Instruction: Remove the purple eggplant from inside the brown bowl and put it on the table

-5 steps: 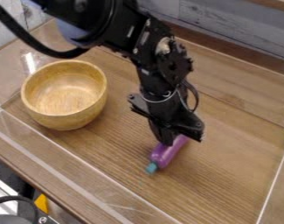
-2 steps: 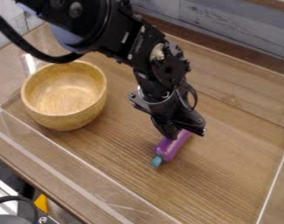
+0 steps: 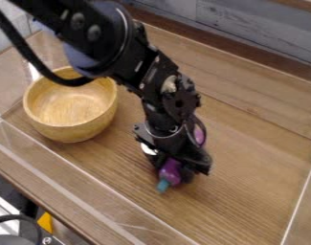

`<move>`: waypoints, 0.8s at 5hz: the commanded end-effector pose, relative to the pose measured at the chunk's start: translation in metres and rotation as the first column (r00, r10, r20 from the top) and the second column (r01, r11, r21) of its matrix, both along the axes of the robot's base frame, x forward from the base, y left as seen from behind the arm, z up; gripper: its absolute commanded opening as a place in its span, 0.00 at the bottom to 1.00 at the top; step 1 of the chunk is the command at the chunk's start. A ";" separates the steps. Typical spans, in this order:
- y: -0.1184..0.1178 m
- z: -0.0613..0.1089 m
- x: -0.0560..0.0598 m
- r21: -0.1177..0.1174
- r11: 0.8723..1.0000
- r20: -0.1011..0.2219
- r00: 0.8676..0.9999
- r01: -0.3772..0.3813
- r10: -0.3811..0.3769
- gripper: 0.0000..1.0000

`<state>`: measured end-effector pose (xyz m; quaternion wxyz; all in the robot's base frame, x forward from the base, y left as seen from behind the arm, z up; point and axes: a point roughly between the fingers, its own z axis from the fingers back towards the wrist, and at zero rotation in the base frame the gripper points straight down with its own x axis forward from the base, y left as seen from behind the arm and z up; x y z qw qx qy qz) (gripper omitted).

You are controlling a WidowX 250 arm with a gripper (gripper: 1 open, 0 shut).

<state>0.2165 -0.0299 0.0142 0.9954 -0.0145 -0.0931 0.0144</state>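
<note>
Brown bowl (image 3: 71, 105) stands at far left on the desk (image 3: 254, 124), hollow bare, nothing inside it.

Right of the bowl, mid-frame: the arm reaches down steeply, and the gripper (image 3: 174, 170) is lower than a second ago, now down at the desk surface. The purple eggplant (image 3: 173, 172) lies under it, teal stem tip pointing toward the near edge, body appearing to rest on the wood.

Change: a second ago the jaws were just above the eggplant on the desk. Now they look parted, standing either side of the eggplant, though the dark fingers partly mask it and I cannot tell whether they still touch it.

Judgement: the placement is essentially done; eggplant is out of the bowl and on the desk, well apart from the bowl. What remains is a clean lift away without dragging the eggplant.

Right of the gripper: open bare wood. Clear acrylic wall (image 3: 299, 215) bounds the right and near sides; the eggplant is near the front wall but not touching. Straight up is the freest exit.
</note>
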 end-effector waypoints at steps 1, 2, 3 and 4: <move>0.001 0.005 -0.001 -0.003 1.000 -0.012 1.000 -0.014 0.014 1.00; 0.002 0.007 0.001 -0.007 1.000 -0.018 0.999 -0.026 0.026 1.00; 0.003 0.009 0.003 -0.012 0.999 -0.024 0.999 -0.039 0.038 0.00; 0.004 0.011 0.004 -0.016 0.999 -0.031 0.998 -0.048 0.048 0.00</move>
